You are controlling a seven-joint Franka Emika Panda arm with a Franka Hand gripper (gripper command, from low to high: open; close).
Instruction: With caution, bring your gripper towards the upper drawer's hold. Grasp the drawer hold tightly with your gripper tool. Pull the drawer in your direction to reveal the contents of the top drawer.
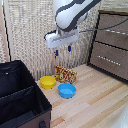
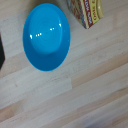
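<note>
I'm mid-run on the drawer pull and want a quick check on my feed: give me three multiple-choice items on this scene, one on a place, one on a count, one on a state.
1. Where is the gripper?
A. On the drawer hold
B. In the air above the bowls, apart from the dresser
C. Inside the black fabric box

2. How many bowls lie on the floor?
A. One
B. Two
C. Three

3. What state is the top drawer in?
A. Shut
B. Pulled fully out
C. Removed

Answers:
1. B: it hangs over the yellow bowl and blue bowl, with the drawer hold off toward the exterior view's right.
2. B: one yellow, one blue.
3. A: its front sits level with the drawer below.
</note>
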